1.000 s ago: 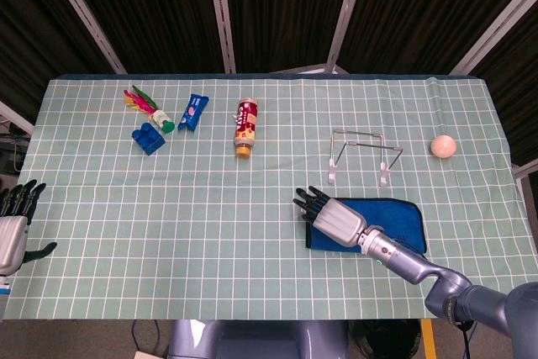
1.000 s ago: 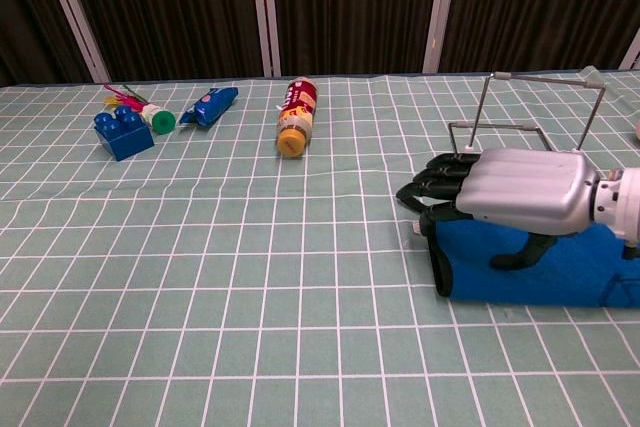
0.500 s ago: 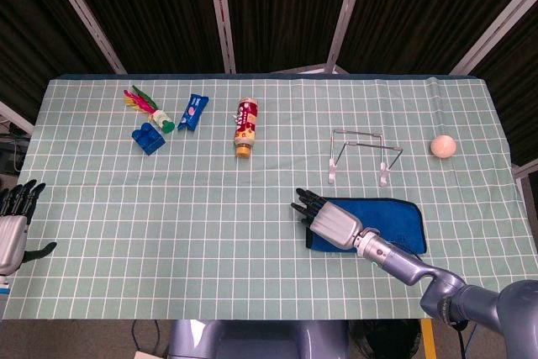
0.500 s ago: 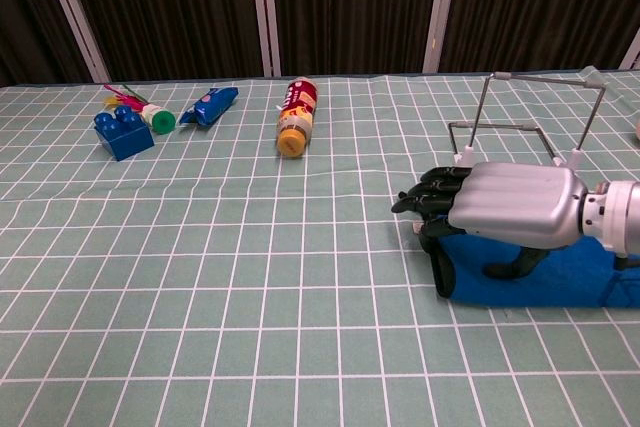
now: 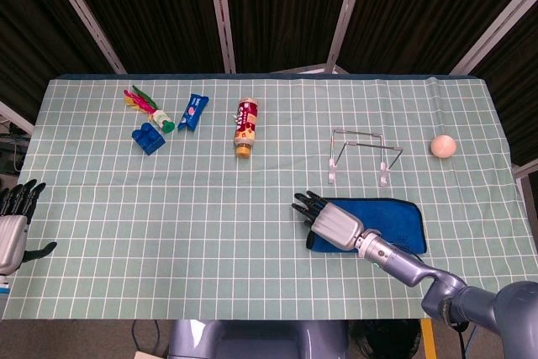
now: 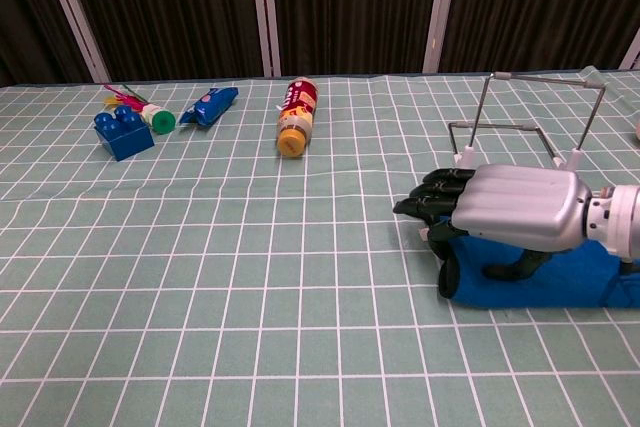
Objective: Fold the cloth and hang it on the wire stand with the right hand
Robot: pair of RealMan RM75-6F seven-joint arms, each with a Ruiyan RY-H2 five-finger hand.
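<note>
The blue cloth point(image 5: 388, 223), soft and already doubled flat, lies at lower right of the frame. My right hand point(image 5: 333, 222) rests on its left end, fingers apart, gripping nothing. I should pinch both layers together before lifting toward the thin wire stand point(image 5: 361, 155) just above it.

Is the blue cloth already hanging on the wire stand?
No, the blue cloth lies flat on the table under the right robot hand, and the wire stand behind it is bare.
</note>
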